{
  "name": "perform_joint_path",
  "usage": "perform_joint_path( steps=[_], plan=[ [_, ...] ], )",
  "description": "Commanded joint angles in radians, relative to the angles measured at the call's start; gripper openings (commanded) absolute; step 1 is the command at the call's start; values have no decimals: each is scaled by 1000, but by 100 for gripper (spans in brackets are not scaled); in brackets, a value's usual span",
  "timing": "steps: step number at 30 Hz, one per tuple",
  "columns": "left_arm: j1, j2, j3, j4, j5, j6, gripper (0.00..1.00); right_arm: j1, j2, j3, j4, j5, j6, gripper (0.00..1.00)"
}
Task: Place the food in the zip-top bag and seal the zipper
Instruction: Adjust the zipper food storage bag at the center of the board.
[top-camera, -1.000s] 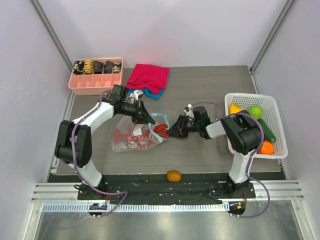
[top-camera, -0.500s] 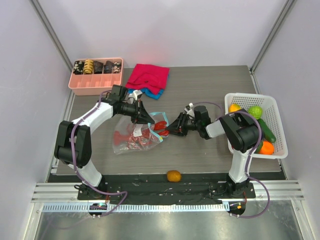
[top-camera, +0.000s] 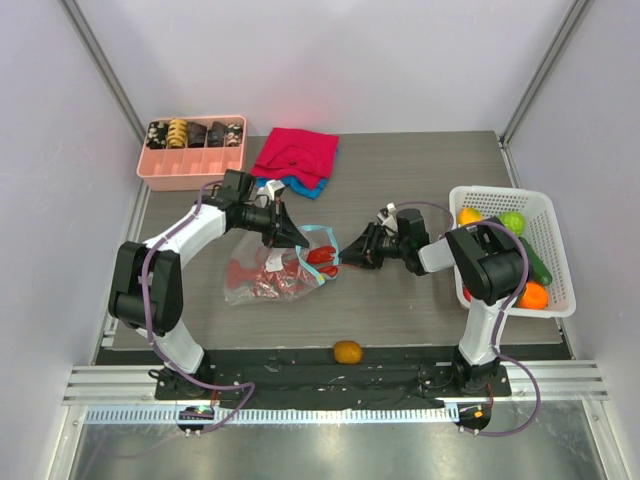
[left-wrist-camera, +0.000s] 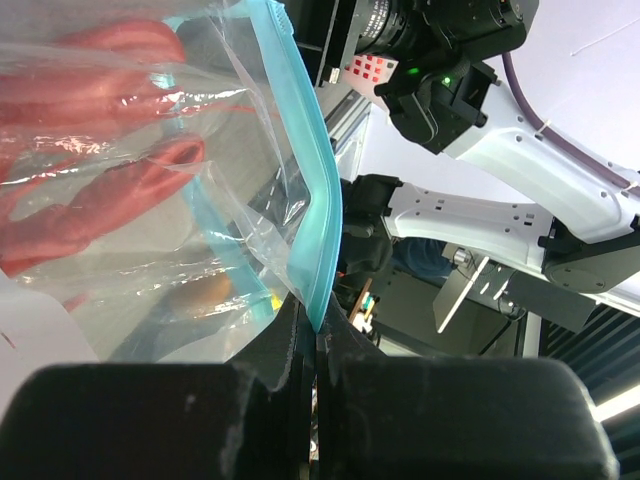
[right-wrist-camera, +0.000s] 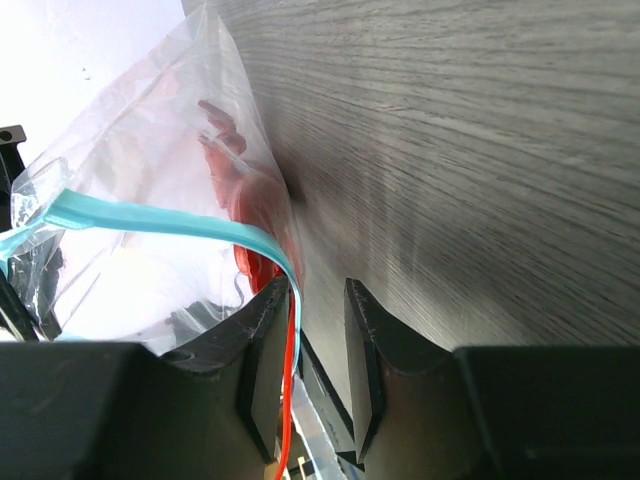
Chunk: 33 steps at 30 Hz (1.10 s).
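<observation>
The clear zip-top bag (top-camera: 272, 272) lies left of centre with the red lobster (top-camera: 255, 280) inside it. My left gripper (top-camera: 291, 238) is shut on the bag's teal zipper (top-camera: 318, 234) and holds that edge up. In the left wrist view the zipper (left-wrist-camera: 312, 180) runs into the closed jaws, and the lobster (left-wrist-camera: 90, 210) shows through the plastic. My right gripper (top-camera: 352, 256) is open at the bag's mouth. In the right wrist view the zipper (right-wrist-camera: 150, 222) lies against the left finger (right-wrist-camera: 262, 340), with the lobster (right-wrist-camera: 255, 200) beyond. An orange fruit (top-camera: 347, 351) lies at the table's front edge.
A white mesh basket (top-camera: 500, 190) at the right holds a yellow fruit (top-camera: 469, 216), a green one (top-camera: 512, 222), an orange one (top-camera: 533, 295) and a dark green piece. A pink tray (top-camera: 190, 178) of patterned pieces and folded red and blue cloths (top-camera: 297, 152) lie at the back.
My right arm has drawn back a little to the right, away from the bag's mouth. My left gripper keeps its hold on the zipper; the bag has barely shifted.
</observation>
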Motion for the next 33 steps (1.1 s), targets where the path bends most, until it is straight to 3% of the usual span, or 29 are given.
perform_joint_path(
  steps=[1, 11, 14, 15, 19, 24, 27, 33],
  plan=[
    [4, -34, 9, 36, 42, -20, 0, 12, -20, 15, 52, -11, -13, 34],
    [4, -37, 13, 33, 51, -24, 0, 55, 25, 45, 86, -2, -10, 29],
    [6, -40, 22, 18, 51, -21, 0, 59, 26, 39, 115, -15, 29, 12],
    [15, -42, 28, 6, 50, -17, 0, 55, 8, 35, 120, -32, 45, 1],
    [69, -48, 96, -192, 11, 103, 0, 40, -128, 21, 33, -54, 106, 1],
    [72, -80, 327, -560, -281, 391, 0, 38, -337, 33, -128, -80, 148, 1],
    [69, -129, 406, -642, -421, 462, 0, 43, -389, 100, -309, -91, 44, 1],
    [52, -194, 510, -760, -631, 556, 0, 46, -446, 223, -391, -135, 16, 1]
  ],
)
